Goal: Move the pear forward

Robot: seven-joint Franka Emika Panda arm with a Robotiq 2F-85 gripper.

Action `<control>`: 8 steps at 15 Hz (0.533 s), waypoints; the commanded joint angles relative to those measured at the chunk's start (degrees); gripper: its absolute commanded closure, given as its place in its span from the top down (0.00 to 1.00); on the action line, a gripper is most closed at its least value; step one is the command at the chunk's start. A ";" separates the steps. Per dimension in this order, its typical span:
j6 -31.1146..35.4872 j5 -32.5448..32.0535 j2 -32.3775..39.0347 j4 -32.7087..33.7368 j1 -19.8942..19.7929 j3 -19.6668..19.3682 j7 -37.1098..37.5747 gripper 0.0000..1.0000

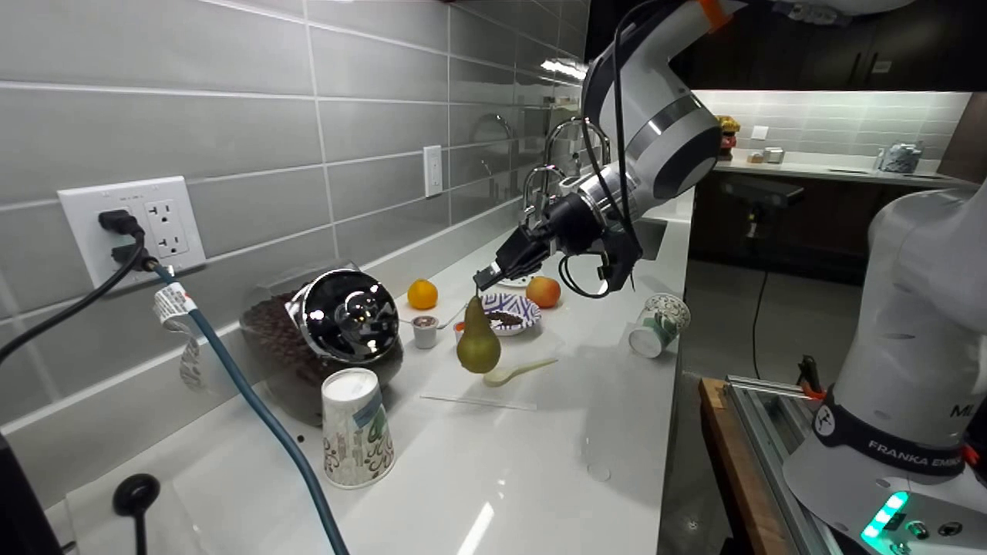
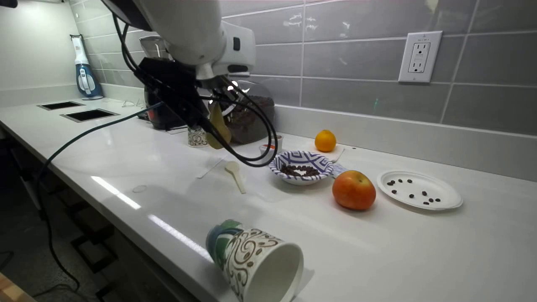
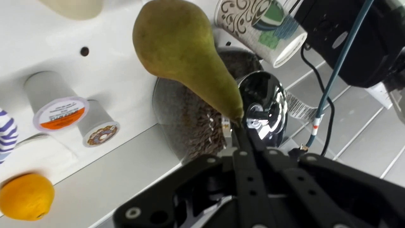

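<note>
The pear [image 1: 479, 343] is olive green and hangs above the white counter with its broad end down and its neck up. My gripper [image 1: 486, 279] is shut on the pear's stem, above the neck. In the wrist view the pear [image 3: 180, 47] reaches from the upper middle to the fingertips [image 3: 248, 131], which are close together at the stem. In an exterior view the pear [image 2: 219, 126] is partly hidden behind the black cables, and the fingers are hidden by the arm.
A clear container [image 1: 328, 347] of dark beans lies by the wall beside an upside-down paper cup [image 1: 357, 432]. A pale spoon [image 1: 518, 371], a patterned bowl [image 2: 300, 179], an apple [image 2: 354, 190], an orange [image 2: 325, 141], a plate [image 2: 451, 197] and a tipped cup [image 2: 256, 260] also rest on the counter.
</note>
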 commanded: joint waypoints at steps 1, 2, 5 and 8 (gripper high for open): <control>3.32 -4.38 0.20 0.11 2.33 3.26 3.23 0.01; 4.27 -5.01 0.41 0.07 2.89 4.02 3.51 0.01; 7.21 -6.31 2.79 1.10 3.82 6.63 3.85 0.01; 9.77 -7.39 4.79 2.11 4.85 9.09 3.52 0.01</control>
